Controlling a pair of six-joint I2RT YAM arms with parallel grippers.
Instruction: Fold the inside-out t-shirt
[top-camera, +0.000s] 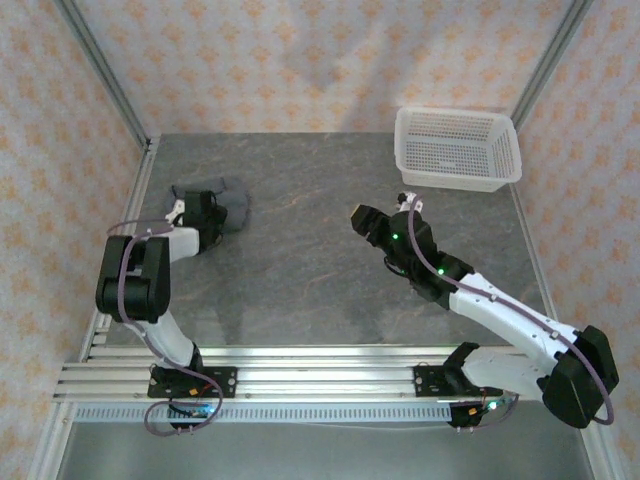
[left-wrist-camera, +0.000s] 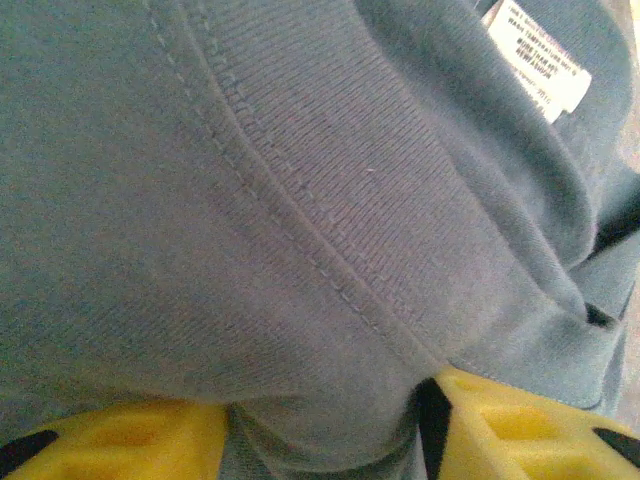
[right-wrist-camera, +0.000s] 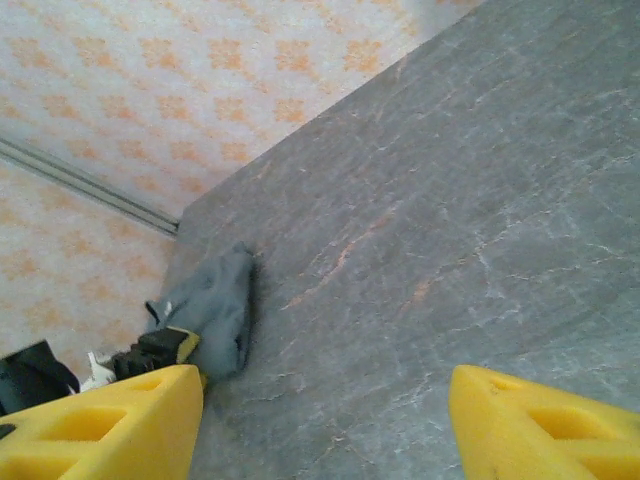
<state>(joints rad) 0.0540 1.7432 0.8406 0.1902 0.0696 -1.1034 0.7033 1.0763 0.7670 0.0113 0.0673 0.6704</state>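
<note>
The inside-out t-shirt (top-camera: 232, 205) lies bunched in a small dark grey heap at the far left of the table. My left gripper (top-camera: 205, 215) is down on its near side. In the left wrist view the grey fabric (left-wrist-camera: 250, 200) covers almost everything, with a stitched seam and a white care label (left-wrist-camera: 537, 55). A fold bulges between the yellow fingers (left-wrist-camera: 110, 435) of the left gripper (left-wrist-camera: 325, 440), with a dark gap beside the right finger. My right gripper (top-camera: 365, 222) hovers over the table's middle, open and holding nothing (right-wrist-camera: 325, 420). The heap (right-wrist-camera: 215, 305) lies far off to its left.
A white mesh basket (top-camera: 457, 148) stands at the back right corner. Patterned walls and metal frame posts (top-camera: 105, 75) close in the table on three sides. Bare grey tabletop (top-camera: 310, 250) lies between the two arms.
</note>
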